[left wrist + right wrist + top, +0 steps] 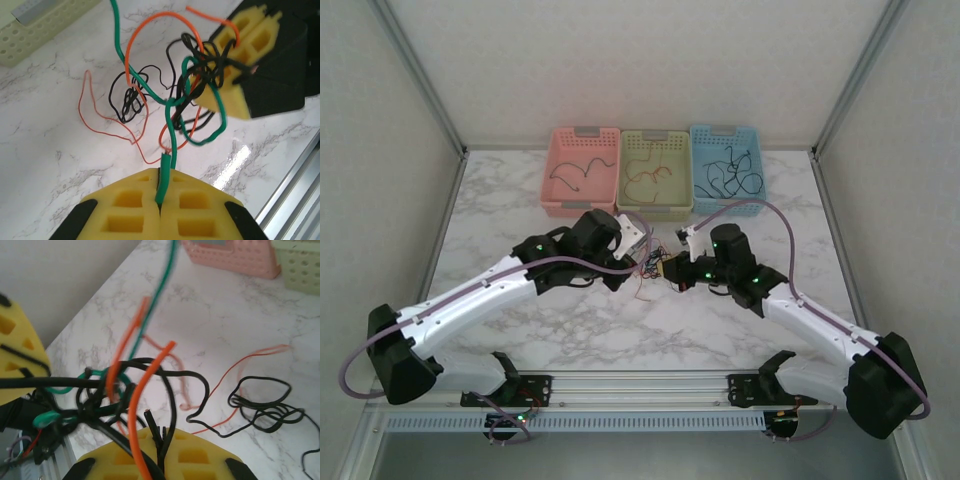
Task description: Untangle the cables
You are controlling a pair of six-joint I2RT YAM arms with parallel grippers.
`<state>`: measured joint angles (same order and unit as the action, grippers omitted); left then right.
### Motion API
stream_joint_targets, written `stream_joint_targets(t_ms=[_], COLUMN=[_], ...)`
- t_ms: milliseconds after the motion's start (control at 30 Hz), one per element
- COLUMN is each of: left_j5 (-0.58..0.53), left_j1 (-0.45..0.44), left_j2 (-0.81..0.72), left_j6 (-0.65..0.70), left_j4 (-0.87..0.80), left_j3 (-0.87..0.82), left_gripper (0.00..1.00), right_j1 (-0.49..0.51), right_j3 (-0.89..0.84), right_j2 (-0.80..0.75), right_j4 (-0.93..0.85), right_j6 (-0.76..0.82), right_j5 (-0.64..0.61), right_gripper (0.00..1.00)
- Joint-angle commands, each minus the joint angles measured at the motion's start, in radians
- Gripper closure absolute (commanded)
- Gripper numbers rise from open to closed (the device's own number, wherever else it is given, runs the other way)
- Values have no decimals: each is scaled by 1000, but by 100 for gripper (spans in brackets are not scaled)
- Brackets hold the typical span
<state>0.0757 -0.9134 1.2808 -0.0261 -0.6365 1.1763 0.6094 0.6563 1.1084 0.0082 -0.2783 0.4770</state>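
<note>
Yellow pads (pixel 135 220) of my left gripper (pixel 160 197) are clamped on a green cable (pixel 164 172). From there the cables (pixel 200 70) run up into a black, orange and green knot at my right gripper (pixel 159 460), which is closed on black strands (pixel 159 440). Loose loops (pixel 131 97) lie on the marble worktop (pixel 570 330). Beyond stand a pink basket (pixel 582 208), a green basket (pixel 657 208) and a blue basket (pixel 725 128), each holding wires.

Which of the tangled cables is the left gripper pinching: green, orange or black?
The green cable: it alone is clamped between the left gripper's pads. The orange cable and black cables are not in its grip.
</note>
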Motion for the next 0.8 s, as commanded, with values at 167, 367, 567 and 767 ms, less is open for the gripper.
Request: stream_joint_targets(t_ms=[167, 367, 567, 767], left_j5=[-21, -38, -48, -54], left_j1=[10, 13, 15, 16], left_j2=[-133, -215, -235, -226], left_j6=[-42, -44, -50, -52], left_j4=[-152, -193, -183, -180], left_j3=[-50, -61, -68, -64], left_gripper=[100, 100, 100, 100], right_j1=[-210, -336, -358, -370], right_j3=[-6, -59, -67, -79], right_j2=[14, 34, 53, 42], right_j4=[-69, -67, -48, -68], right_j6=[-146, -243, -251, -241], right_j5=[-176, -197, -152, -179], right_gripper=[100, 100, 100, 100])
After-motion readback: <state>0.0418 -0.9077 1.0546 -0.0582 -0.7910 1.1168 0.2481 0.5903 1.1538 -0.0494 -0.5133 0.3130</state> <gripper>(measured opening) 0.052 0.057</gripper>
